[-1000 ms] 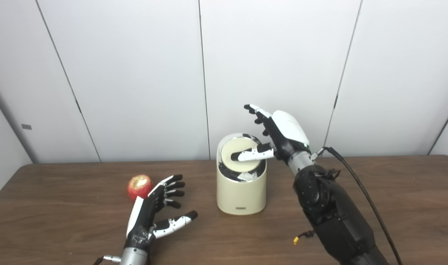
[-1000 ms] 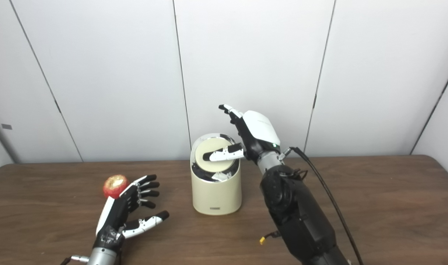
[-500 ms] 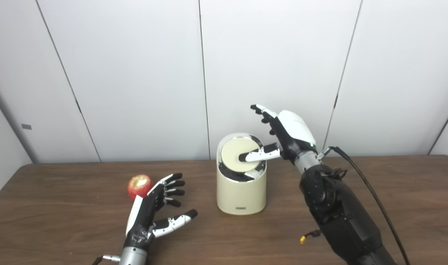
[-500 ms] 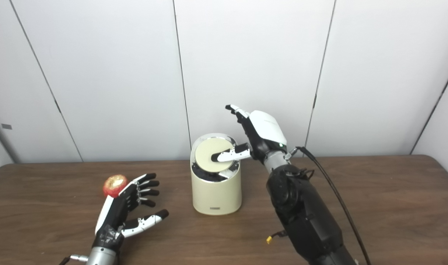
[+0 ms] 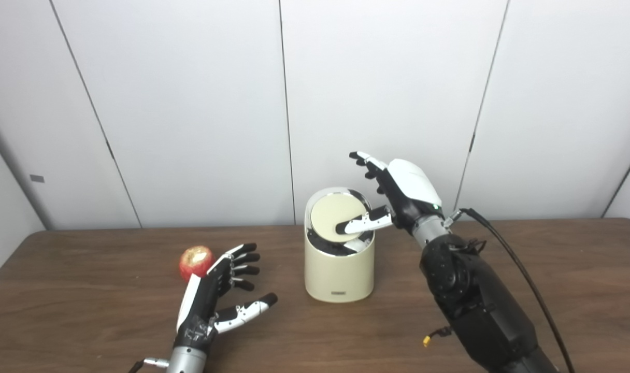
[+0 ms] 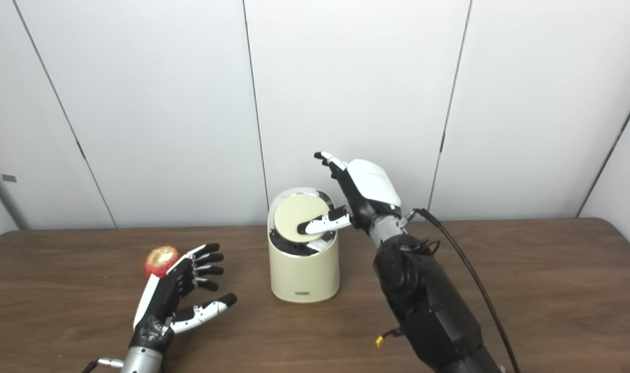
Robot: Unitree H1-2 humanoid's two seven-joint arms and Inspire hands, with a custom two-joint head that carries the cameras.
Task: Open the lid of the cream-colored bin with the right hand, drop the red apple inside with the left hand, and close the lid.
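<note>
The cream-colored bin [image 5: 339, 273] stands mid-table. Its round cream lid [image 5: 329, 209] is shut, with a shiny rim showing around its edge. My right hand [image 5: 398, 191] is open beside the bin's right rim; its thumb lies on the lid's right part and its fingers point up and apart. It also shows in the right eye view [image 6: 361, 194]. The red apple [image 5: 196, 261] lies on the table left of the bin. My left hand [image 5: 216, 292] is open, palm toward the bin, just right of the apple and holding nothing.
The brown table [image 5: 553, 290] stretches to both sides. A black cable [image 5: 506, 248] runs from my right wrist down along the arm. A white panelled wall [image 5: 190, 103] stands close behind the bin.
My right hand has shifted slightly right and down, its thumb sliding from the lid's middle toward its right edge. The lid has not moved. My left hand and the apple have not moved.
</note>
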